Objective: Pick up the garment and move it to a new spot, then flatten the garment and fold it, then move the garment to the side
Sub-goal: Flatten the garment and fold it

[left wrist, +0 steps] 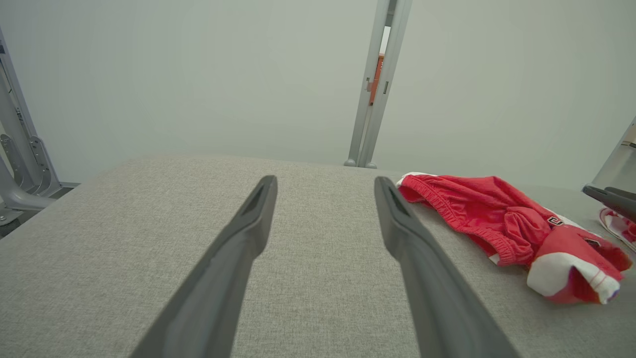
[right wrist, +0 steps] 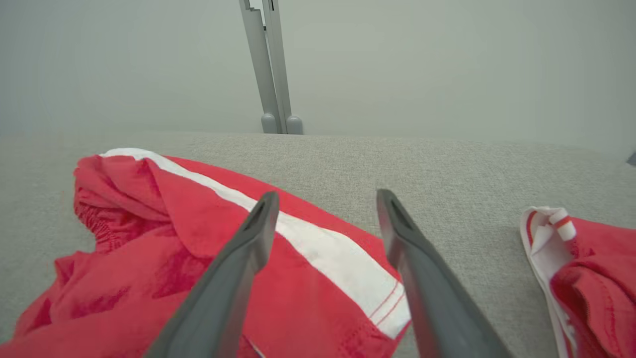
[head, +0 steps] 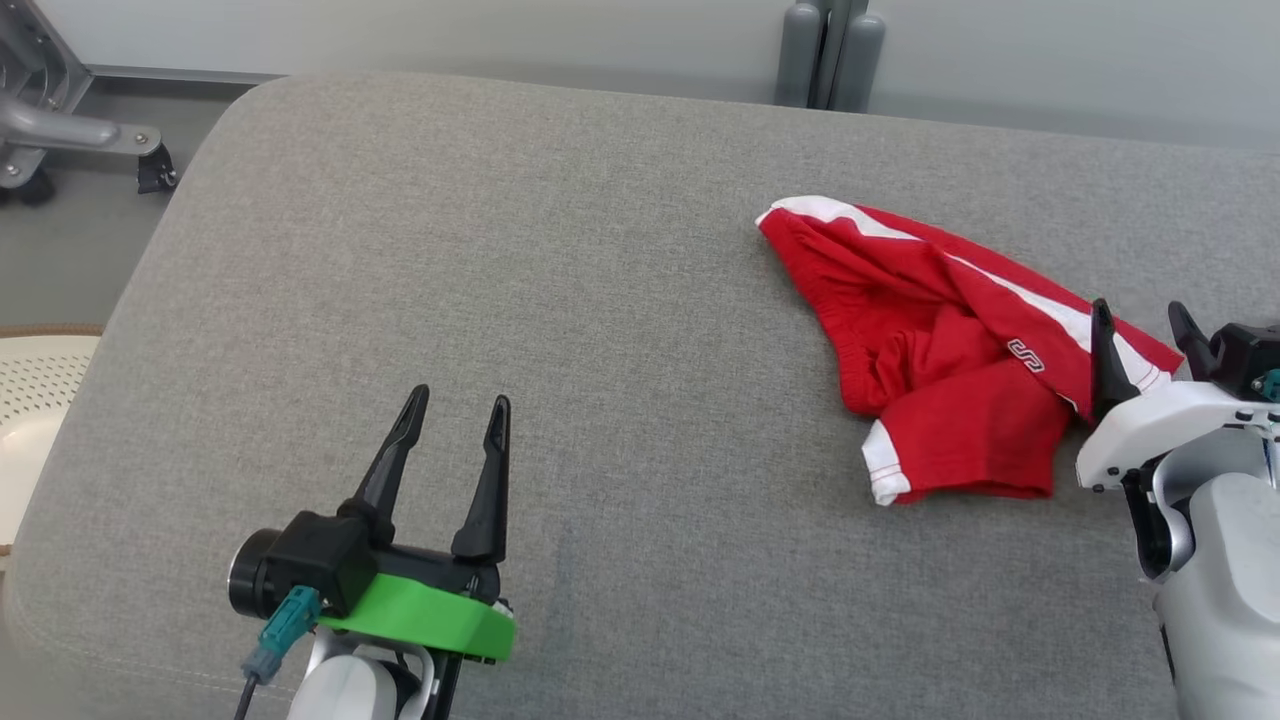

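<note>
Tabletop first: the grey padded table (head: 500,250) spreads wide under both arms. On it, the garment (head: 930,330), red shorts, heaped and rumpled, nothing flat about it. It sits right ahead of and beneath the right gripper (head: 1140,310), and well off to the right of the left gripper (head: 460,398).

Right gripper: fingers spread wide, nothing between them, poised over the leg end of the shorts. Left gripper: equally wide, empty, bare grey surface ahead of it.

By my read this is an early step, with the right gripper just opened again. The next move calls for the right fingers to back away from that hem and move toward the other, nearer leg end.

Smaller details: a white stripe (right wrist: 318,243) runs between the right fingers, the gathered waistband (left wrist: 447,204) lies at the far end, and there is a small logo (head: 1025,355). To the right gripper's right lies more red-and-white cloth (right wrist: 571,268); I can't tell whether it belongs to the same garment.
</note>
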